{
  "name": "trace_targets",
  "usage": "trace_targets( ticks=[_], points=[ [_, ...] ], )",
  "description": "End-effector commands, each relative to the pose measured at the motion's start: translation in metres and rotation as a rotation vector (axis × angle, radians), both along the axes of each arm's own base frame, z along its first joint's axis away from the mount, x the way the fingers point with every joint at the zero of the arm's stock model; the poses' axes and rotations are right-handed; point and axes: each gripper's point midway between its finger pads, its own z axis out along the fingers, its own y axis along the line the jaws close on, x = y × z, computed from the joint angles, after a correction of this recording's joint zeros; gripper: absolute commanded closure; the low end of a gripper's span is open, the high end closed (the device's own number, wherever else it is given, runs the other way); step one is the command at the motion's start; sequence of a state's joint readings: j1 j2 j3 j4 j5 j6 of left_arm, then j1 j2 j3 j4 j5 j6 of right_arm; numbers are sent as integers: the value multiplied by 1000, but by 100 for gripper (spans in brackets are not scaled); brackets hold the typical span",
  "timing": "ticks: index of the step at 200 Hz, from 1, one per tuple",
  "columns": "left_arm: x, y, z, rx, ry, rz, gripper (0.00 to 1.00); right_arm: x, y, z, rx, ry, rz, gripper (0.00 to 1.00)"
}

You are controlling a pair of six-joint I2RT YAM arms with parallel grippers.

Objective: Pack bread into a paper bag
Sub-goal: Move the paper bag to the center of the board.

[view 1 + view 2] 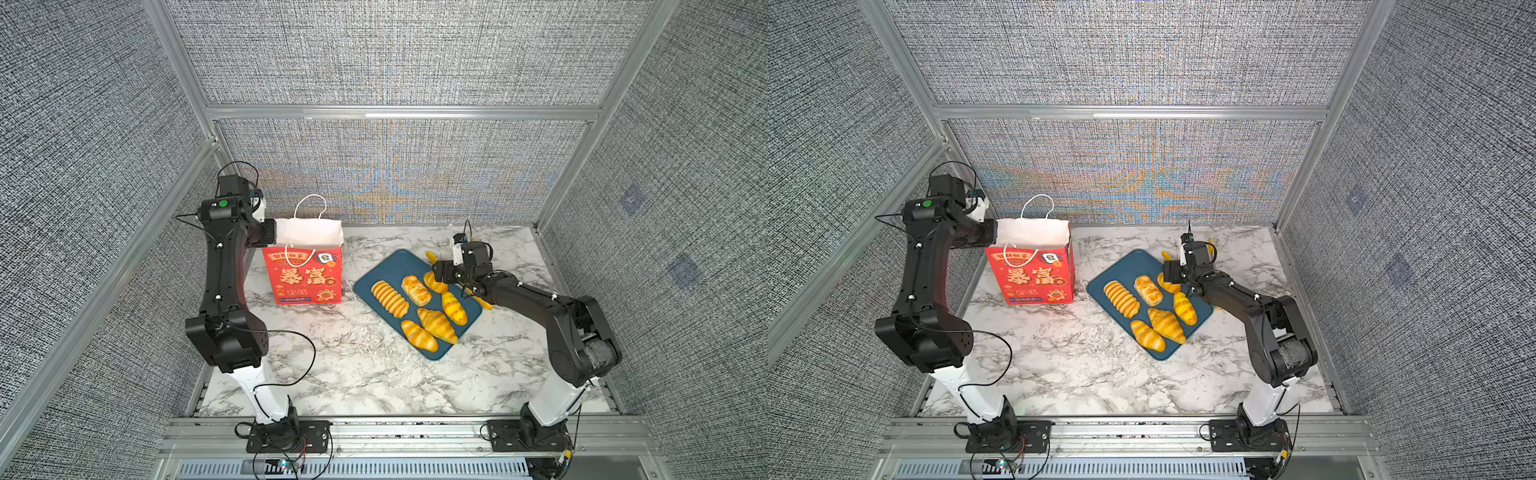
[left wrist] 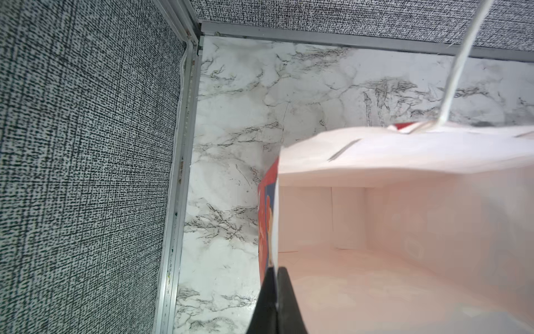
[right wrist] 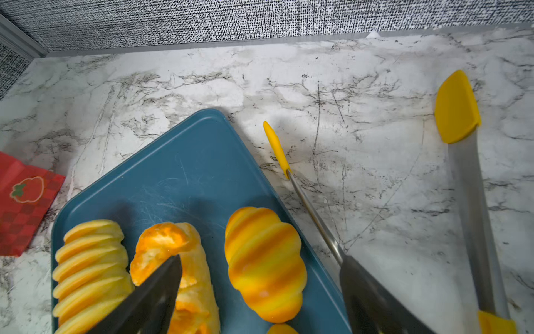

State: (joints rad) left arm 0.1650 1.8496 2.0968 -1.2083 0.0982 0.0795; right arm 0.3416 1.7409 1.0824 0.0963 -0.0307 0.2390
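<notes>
Left hand [image 2: 276, 271] clamps paper bag [image 1: 307, 274] rim; right hand [image 3: 260, 260] spread over bread [image 1: 436, 324].

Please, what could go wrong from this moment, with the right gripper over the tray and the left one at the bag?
1. The right gripper stands open around a roll, but one finger is right at the tongs; closing may catch the tongs too.
2. The left gripper pinches only one thin wall of the bag; a pull could tip or tear it.
</notes>
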Motion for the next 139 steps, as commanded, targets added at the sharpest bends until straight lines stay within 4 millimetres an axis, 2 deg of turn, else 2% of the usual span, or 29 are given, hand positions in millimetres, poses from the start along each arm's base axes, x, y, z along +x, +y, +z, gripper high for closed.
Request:
trace_targets(
  ticks=[1, 36, 79, 86, 100, 107, 123, 139],
  points=[
    [2, -4, 3, -9, -22, -53, 100, -3, -3, -5, -9, 23, -14, 12],
    [0, 0, 4, -19, -23, -52, 100, -6, -1, -10, -8, 43, -10, 12],
    [-7, 4, -12, -6, 7, -25, 100, -8, -3, -15, -8, 58, -19, 12],
    [-7, 4, -12, -8, 8, -18, 83, -8, -2, -14, -7, 55, -18, 12],
    [-7, 4, -10, -10, 1, -11, 38, -7, -1, -10, 0, 54, -14, 12],
    [-7, 4, -8, -10, -5, -11, 23, -6, 0, -7, 3, 51, -11, 11],
    [-10, 2, -1, -9, -18, -18, 6, -4, 2, 0, 9, 42, -9, 11],
    [-13, 4, 7, 9, -39, -12, 0, -3, 3, 6, 21, 37, -7, 10]
  ],
)
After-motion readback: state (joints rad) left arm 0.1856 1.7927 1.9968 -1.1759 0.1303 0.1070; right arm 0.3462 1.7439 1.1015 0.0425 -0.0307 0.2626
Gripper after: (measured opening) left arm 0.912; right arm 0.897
